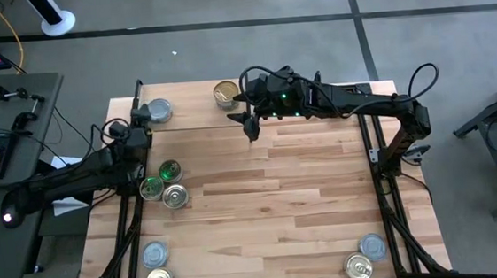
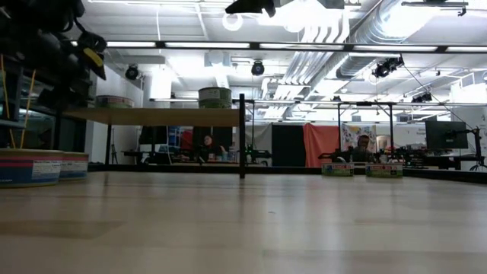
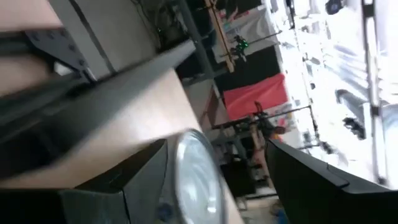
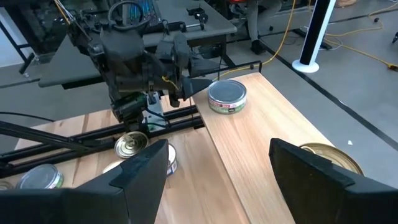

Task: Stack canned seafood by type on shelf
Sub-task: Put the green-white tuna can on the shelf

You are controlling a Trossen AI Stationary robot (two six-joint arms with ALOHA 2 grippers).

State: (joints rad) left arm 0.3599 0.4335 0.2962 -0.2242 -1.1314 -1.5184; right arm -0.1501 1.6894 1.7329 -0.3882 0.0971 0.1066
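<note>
Light-wood shelf [image 1: 228, 105] is seen along the table's [image 1: 263, 209] far edge, carrying two tins: a silver-topped tin [image 1: 159, 110] at its left end and a gold-topped tin [image 1: 225, 93] near its right end. The table's centre is left open. Left gripper [image 1: 141, 123] is held beside the silver-topped tin with fingers spread wide, nothing pinched. Right gripper [image 1: 252, 126] is held just off the shelf's front edge, fingers spread, nothing held. Three tins [image 1: 165, 183] are clustered mid-left, two tins [image 1: 157, 269] near-left, two more tins [image 1: 365, 258] near-right.
</note>
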